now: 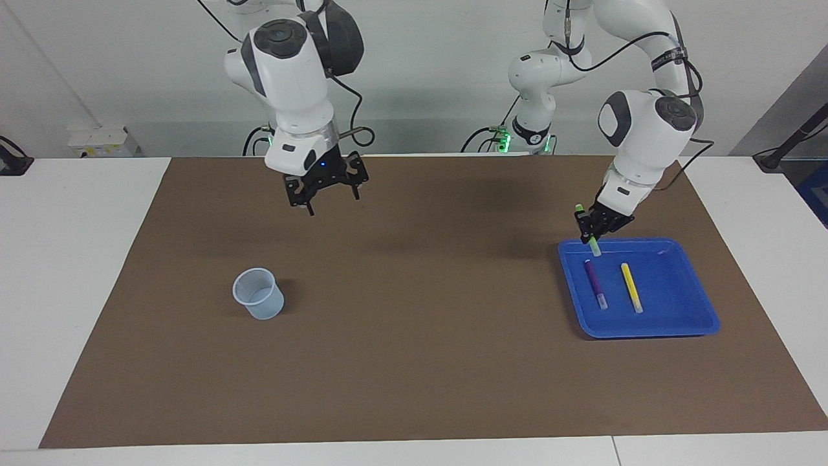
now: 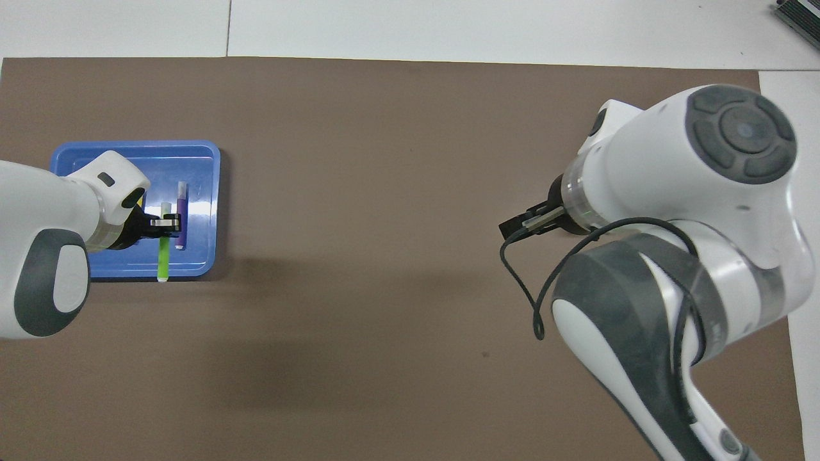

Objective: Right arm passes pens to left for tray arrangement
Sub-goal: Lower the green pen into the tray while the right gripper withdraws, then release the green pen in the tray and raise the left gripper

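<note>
The blue tray [image 1: 673,291] lies toward the left arm's end of the table. The purple pen [image 1: 596,283] and the yellow pen [image 1: 631,287] lie side by side in it. My left gripper [image 1: 598,223] is shut on the green pen [image 1: 594,246], held tilted with its lower end just over the tray's edge nearest the robots. In the overhead view the left gripper [image 2: 168,224] holds the green pen [image 2: 164,256] beside the purple pen [image 2: 181,214] over the tray [image 2: 198,166]; the yellow pen is mostly hidden under the arm. My right gripper [image 1: 333,200] hangs open and empty above the mat, moving.
A small translucent plastic cup [image 1: 259,293] stands upright on the brown mat [image 1: 420,323] toward the right arm's end of the table. In the overhead view the right arm [image 2: 679,211] hides it. White table shows around the mat.
</note>
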Controlling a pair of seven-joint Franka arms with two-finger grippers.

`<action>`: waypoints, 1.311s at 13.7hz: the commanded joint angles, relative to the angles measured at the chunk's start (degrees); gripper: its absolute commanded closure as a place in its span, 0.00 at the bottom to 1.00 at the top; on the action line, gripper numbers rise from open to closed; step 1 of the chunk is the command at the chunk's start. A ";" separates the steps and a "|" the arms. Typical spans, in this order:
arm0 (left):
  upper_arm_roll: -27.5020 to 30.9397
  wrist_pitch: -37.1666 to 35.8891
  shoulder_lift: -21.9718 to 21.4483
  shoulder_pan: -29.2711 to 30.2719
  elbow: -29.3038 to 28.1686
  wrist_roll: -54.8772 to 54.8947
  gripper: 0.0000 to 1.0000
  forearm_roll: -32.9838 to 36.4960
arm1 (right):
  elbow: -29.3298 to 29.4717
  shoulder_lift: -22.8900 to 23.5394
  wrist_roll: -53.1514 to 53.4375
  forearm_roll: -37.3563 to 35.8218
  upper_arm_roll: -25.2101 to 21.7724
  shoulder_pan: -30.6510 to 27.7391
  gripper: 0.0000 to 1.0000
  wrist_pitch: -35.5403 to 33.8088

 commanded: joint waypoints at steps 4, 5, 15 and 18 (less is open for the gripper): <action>-0.36 -1.50 11.63 6.52 12.03 8.75 1.00 7.77 | 0.28 -3.42 -8.01 -1.68 0.14 -6.09 0.00 -4.74; -0.36 -1.33 14.43 7.57 14.31 8.84 1.00 9.89 | 0.37 -3.78 -8.27 -1.59 0.22 -8.10 0.00 -6.84; -0.27 6.92 27.65 14.35 22.16 12.53 1.00 17.03 | -0.41 -7.12 -10.82 -0.71 -15.59 9.88 0.00 -1.46; -0.35 11.75 28.09 15.05 18.39 12.44 1.00 16.86 | -1.56 -7.12 -10.91 0.08 -15.51 10.60 0.00 1.14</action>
